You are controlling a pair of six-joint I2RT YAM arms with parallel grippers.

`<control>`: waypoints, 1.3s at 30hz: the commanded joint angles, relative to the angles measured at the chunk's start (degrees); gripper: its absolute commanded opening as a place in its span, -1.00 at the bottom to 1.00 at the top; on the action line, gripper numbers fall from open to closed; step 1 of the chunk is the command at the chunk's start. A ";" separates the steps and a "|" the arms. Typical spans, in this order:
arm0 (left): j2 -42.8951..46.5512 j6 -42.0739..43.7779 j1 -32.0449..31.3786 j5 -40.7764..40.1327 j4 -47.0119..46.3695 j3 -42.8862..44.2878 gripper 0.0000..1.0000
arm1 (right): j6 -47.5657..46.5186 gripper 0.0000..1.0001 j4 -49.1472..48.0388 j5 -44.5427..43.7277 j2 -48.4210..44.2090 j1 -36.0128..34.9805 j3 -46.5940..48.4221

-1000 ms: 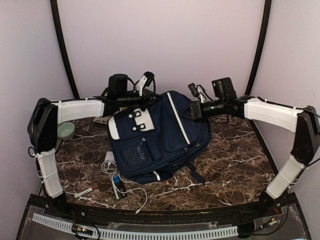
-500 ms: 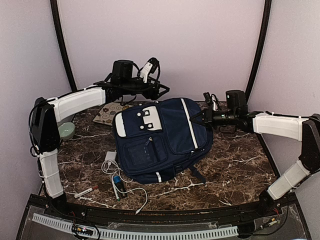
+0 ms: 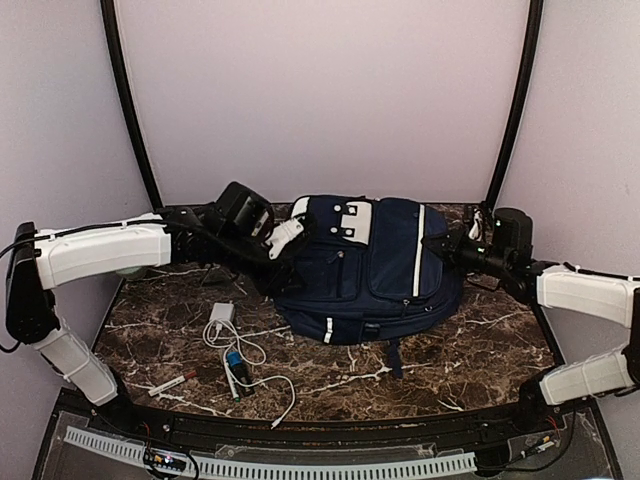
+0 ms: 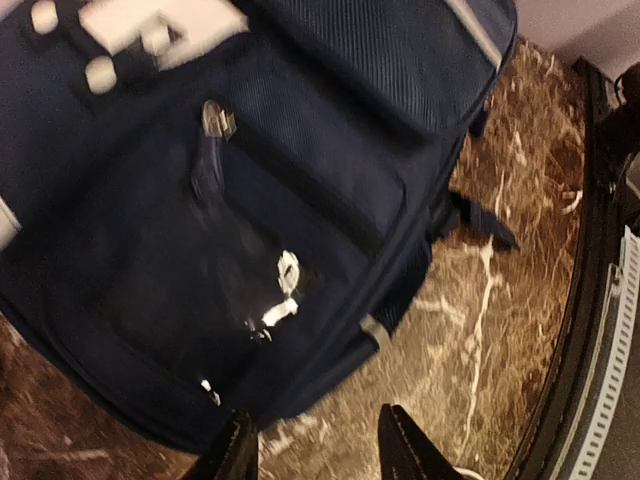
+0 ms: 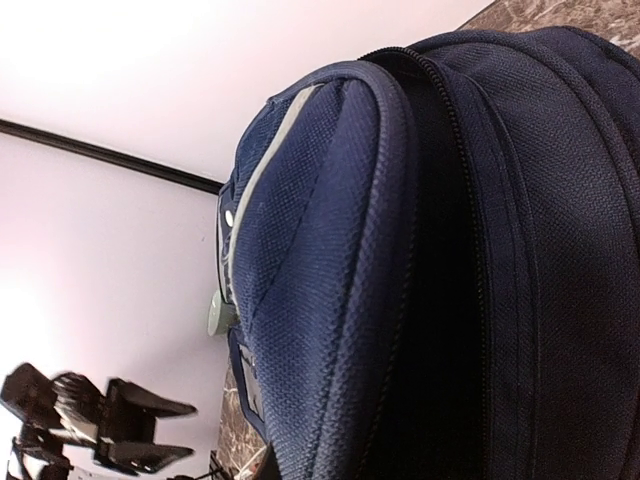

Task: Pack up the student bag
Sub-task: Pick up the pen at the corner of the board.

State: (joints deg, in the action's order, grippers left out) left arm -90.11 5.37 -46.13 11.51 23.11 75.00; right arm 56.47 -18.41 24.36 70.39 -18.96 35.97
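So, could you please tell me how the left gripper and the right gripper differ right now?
The left gripper is open, nothing between its fingers; the right gripper is shut, apparently pinching the student bag. The left gripper is at the bag's left side; the right gripper is at its right edge. Both sit low, close to the bag.

We see soft, even light in the top view, w/ faint shadows. Just beyond the left gripper the student bag is blurred, w/ prob. glare spots. The right-wrist wall is overexposed.
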 commanded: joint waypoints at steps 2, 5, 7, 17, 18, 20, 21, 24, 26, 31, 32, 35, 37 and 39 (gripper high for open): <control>1.30 -2.10 -1.13 -1.40 1.74 -11.81 -0.18 | 6.47 -1.00 -9.88 -13.97 -7.46 -0.09 -5.50; -1.79 -2.11 -1.24 -2.02 -3.62 -12.96 -0.17 | 7.00 -1.00 -8.72 -17.97 -10.98 -3.76 -8.19; -5.30 -2.14 -1.24 -3.71 -7.39 -11.45 -0.15 | 8.05 -1.00 -7.99 -19.62 -12.95 -6.35 -9.56; -23.56 -3.36 1.21 -7.93 -15.94 10.81 -0.11 | 14.00 -1.00 -8.79 -27.13 -14.77 -15.70 -12.77; -24.69 -4.21 2.49 -7.26 -15.53 13.38 -0.11 | 14.48 -0.99 -9.77 -27.23 -14.03 -16.13 -12.84; -26.17 -6.34 5.39 -6.90 -13.05 18.45 -0.10 | 14.71 -0.96 -11.31 -27.26 -11.97 -16.38 -11.96; -26.24 -7.42 6.88 -7.04 -11.55 19.81 -0.08 | 14.36 -0.94 -11.49 -27.15 -10.97 -16.43 -11.06; -22.27 -9.00 9.32 -9.31 -5.67 19.59 0.13 | 12.04 -0.91 -11.73 -26.29 -8.51 -16.46 -8.68; -17.78 -9.01 9.39 -12.41 0.35 16.70 0.35 | 10.33 -0.90 -12.38 -25.51 -7.52 -16.48 -7.86; -3.02 -18.42 9.39 -19.39 21.56 3.69 0.52 | 6.69 -0.89 -15.64 -25.03 -6.98 -16.45 -9.14; 0.42 -20.93 9.39 -19.79 23.99 -0.02 0.52 | 5.97 -0.89 -16.47 -24.79 -6.89 -16.38 -9.48; 8.95 -30.29 9.39 -17.40 34.56 -9.14 0.45 | 3.89 -0.89 -19.02 -23.47 -6.10 -16.24 -10.51; 11.52 -34.73 9.39 -15.68 40.31 -12.85 0.42 | 3.44 -0.89 -20.94 -21.74 -5.29 -15.68 -11.10; 12.80 -38.12 9.39 -15.13 44.98 -15.97 0.37 | 3.70 -0.89 -23.18 -19.34 -4.26 -14.69 -11.88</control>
State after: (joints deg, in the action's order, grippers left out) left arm -78.28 -20.97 -36.82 -4.89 50.59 65.28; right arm 62.24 -33.54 -1.93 64.51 -34.63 25.50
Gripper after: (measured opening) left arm 0.706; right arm 0.056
